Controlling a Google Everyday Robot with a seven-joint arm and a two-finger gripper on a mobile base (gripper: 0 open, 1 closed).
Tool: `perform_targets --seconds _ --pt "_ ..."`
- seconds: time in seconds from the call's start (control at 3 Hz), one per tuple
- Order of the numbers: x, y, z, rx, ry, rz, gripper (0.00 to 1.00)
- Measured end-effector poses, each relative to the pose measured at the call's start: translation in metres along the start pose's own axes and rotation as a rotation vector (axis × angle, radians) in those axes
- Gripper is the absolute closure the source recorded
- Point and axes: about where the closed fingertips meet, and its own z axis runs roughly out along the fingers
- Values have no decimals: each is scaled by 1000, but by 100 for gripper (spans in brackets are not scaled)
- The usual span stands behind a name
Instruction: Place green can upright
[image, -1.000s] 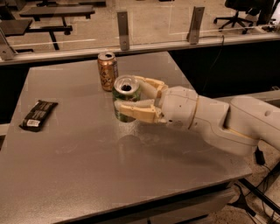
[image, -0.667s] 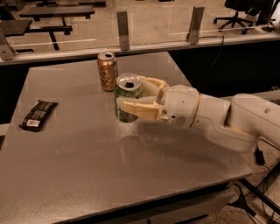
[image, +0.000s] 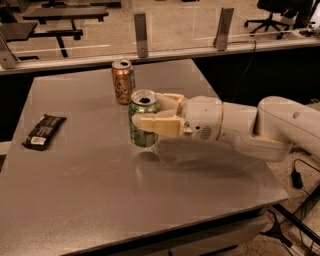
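1. Green can (image: 142, 137) upright near mid-tabletop (image: 100, 200), base on or just off the surface; cannot tell which.
2. Gripper (image: 150, 111) reaching in from the right, jaws clasped around the can's middle.
3. Risk one: letting go above the surface, likely a wobble, then a topple.
4. Risk two: dragging a jaw on retreat, tipping it.
5. Gold-brown can (image: 123, 81) just behind, within knocking range of any backward push.

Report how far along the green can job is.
Done: the green can stands upright, pull-tab end up, near the gold-brown can. In hand: the gripper, reaching in from the picture's right, is clamped around its sides. Left: let go and draw back; whether its base rests on the table cannot be told.
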Motion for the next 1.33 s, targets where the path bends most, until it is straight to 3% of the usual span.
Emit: perform_targets --seconds 0.67,1.33 --pt "20 1 6 -37 84 -2 100" --pt "31 0 12 -12 102 -22 53"
